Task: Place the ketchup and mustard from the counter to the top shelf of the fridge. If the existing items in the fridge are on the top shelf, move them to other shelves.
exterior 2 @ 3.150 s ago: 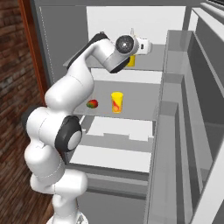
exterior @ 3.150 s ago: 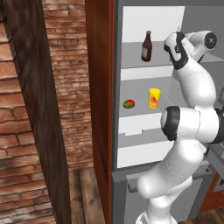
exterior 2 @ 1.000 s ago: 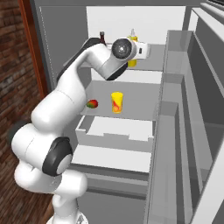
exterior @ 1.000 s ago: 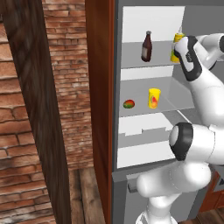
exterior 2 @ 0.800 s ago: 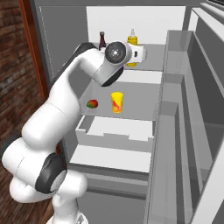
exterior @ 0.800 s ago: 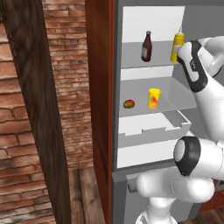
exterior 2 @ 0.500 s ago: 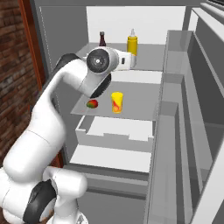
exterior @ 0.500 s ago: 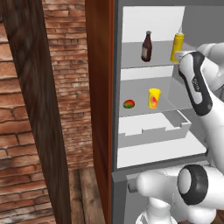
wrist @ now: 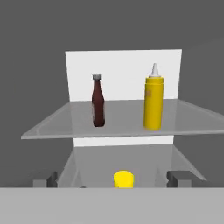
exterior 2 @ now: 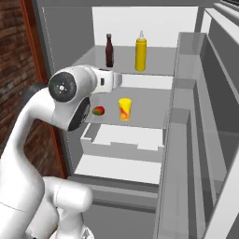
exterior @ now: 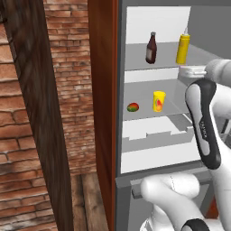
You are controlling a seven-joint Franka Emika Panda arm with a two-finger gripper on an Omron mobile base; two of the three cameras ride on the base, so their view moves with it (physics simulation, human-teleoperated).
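Note:
The ketchup (wrist: pixel 98 106), a dark red bottle with a grey cap, stands upright on the fridge's top shelf (wrist: pixel 124 130). The mustard (wrist: pixel 154 102), a yellow squeeze bottle, stands to its right, a little apart. Both also show in the base views: ketchup (exterior: pixel 151 48) (exterior 2: pixel 109 51), mustard (exterior: pixel 182 48) (exterior 2: pixel 141 53). My gripper (wrist: pixel 113 178) is open, pulled back outside the fridge front, facing the shelf with nothing between its fingertips (wrist: pixel 47 178). The hand (exterior 2: pixel 113 80) hovers at about the height of the top shelf.
On the middle shelf sit a yellow cup (exterior: pixel 158 101) (exterior 2: pixel 124 109) and a small red-green fruit (exterior: pixel 132 107) (exterior 2: pixel 98 111). A white drawer (exterior: pixel 155 131) lies below. The open fridge door (exterior 2: pixel 200 140) stands to the right; a brick wall (exterior: pixel 67 90) lies to the left.
The arm has drawn back out of the fridge, away from the mustard, which stays standing on the top shelf. The ketchup, cup and fruit have not moved.

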